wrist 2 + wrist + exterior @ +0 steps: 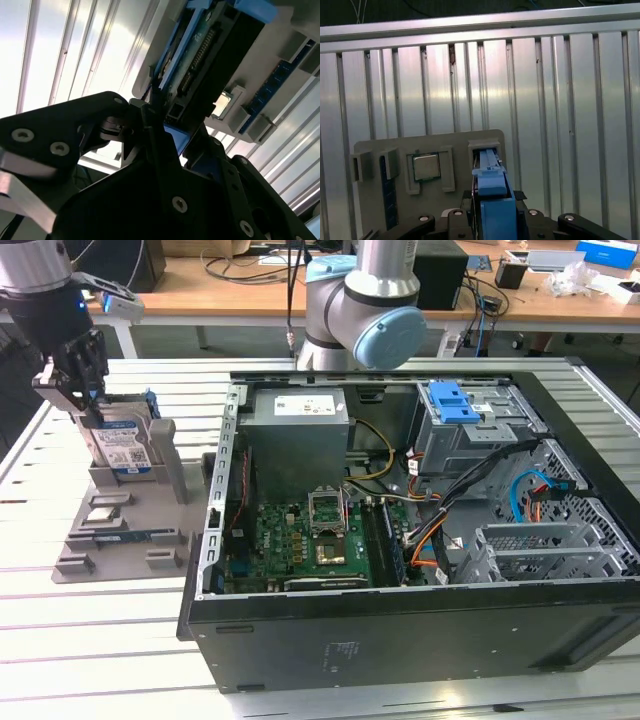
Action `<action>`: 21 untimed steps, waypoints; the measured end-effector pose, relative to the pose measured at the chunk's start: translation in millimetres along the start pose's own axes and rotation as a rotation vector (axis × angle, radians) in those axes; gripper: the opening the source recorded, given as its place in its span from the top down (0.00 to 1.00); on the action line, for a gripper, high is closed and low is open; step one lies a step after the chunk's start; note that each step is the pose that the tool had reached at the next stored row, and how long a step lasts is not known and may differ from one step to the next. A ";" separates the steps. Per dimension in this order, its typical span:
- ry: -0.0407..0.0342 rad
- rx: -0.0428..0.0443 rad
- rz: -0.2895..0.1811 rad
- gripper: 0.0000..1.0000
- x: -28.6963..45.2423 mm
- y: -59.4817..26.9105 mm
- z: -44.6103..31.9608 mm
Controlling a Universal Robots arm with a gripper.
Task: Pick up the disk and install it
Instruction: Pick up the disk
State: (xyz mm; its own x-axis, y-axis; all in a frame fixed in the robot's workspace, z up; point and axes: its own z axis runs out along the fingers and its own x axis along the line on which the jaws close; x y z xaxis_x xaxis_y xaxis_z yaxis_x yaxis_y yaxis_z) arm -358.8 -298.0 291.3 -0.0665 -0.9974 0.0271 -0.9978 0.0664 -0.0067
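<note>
Disk gripped at its top edge while seated upright in the grey holder.

In the exterior view, the gripper (88, 400) is pointed straight down from the wrist at the exterior view's left, well apart from the open computer case (400, 635). Its fingers (150, 127) are closed narrowly on the disk (122, 445), one on each face of the blue bracket, as is seen in both wrist views. The disk (492, 200) is stood on edge in a slot of the grey holder (435, 142), beside a processor chip (426, 166) laid in its own recess, on the slatted metal table (80, 640).
</note>
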 end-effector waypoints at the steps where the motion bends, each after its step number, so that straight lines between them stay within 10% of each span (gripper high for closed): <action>1: 0.0001 -0.0002 0.000 0.58 0.0 0.0 1.1; 21: 0.0001 -0.0001 0.000 0.63 0.0 0.0 2.4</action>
State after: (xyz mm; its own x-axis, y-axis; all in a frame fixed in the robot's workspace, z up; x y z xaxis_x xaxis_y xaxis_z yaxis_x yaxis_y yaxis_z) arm -358.8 -298.0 288.9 -0.0665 -0.9974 0.0271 -0.9978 0.0664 -0.0067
